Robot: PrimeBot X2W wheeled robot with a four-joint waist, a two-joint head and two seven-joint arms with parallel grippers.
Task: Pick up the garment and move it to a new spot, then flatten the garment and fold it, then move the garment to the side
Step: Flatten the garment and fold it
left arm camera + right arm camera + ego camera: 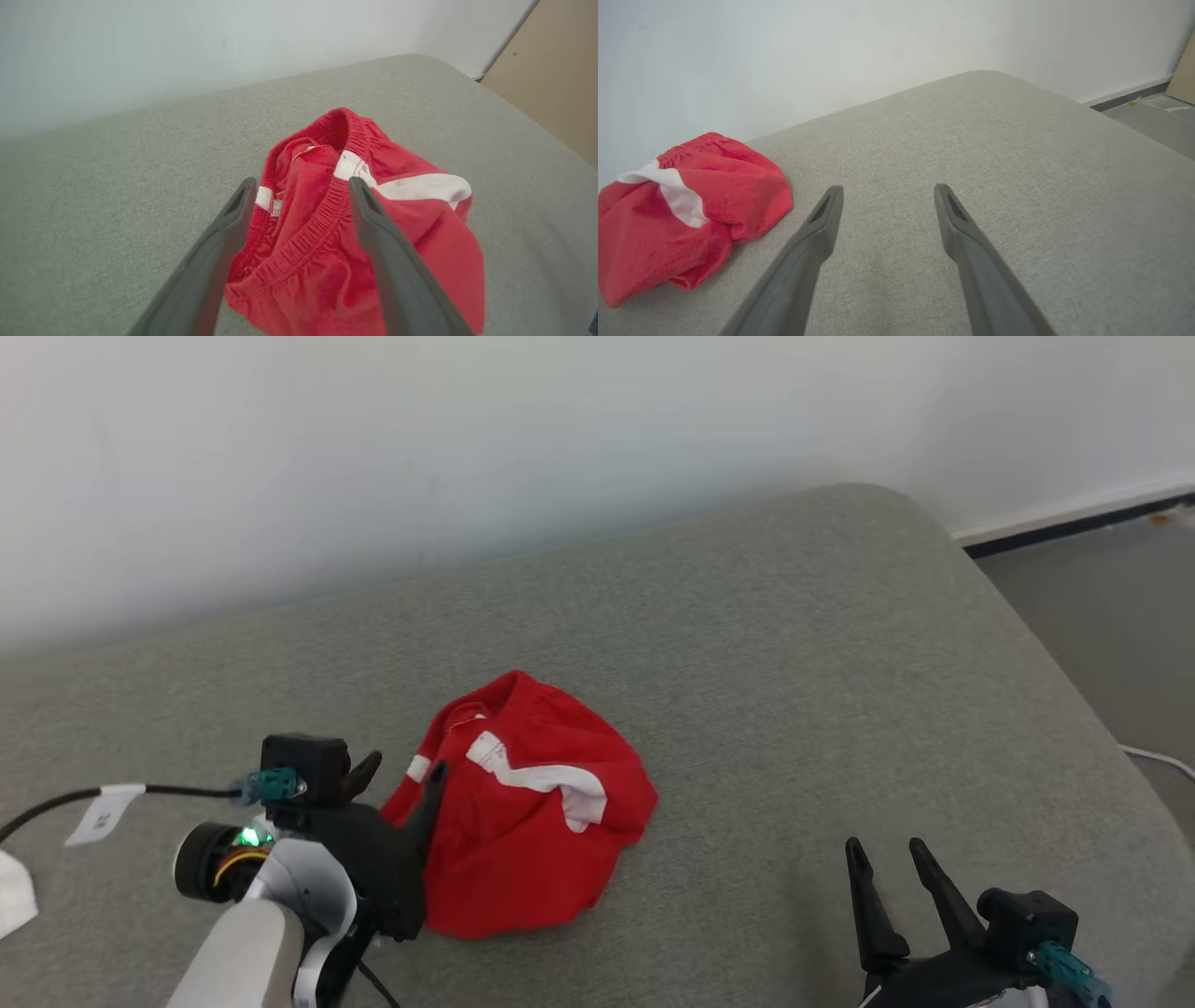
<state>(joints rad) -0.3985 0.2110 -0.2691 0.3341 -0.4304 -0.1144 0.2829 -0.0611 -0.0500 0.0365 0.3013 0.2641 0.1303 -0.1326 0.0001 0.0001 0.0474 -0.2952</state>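
Left gripper [405, 767] at lower left, right gripper [887, 847] at lower right, both jaws wide apart

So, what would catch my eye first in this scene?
A crumpled red garment with a white stripe lies in a heap on the grey cushion. The left gripper hangs open right at the heap's left edge, while the right gripper sits open over bare cushion to the right.

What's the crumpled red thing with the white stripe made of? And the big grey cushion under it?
Crumpled red garment with white stripe: soft matte cloth, likely cotton knit; it slumps in folds and has a gathered, stitched elastic waistband.
Big grey cushion: woven upholstery fabric, matte; fine weave shows.
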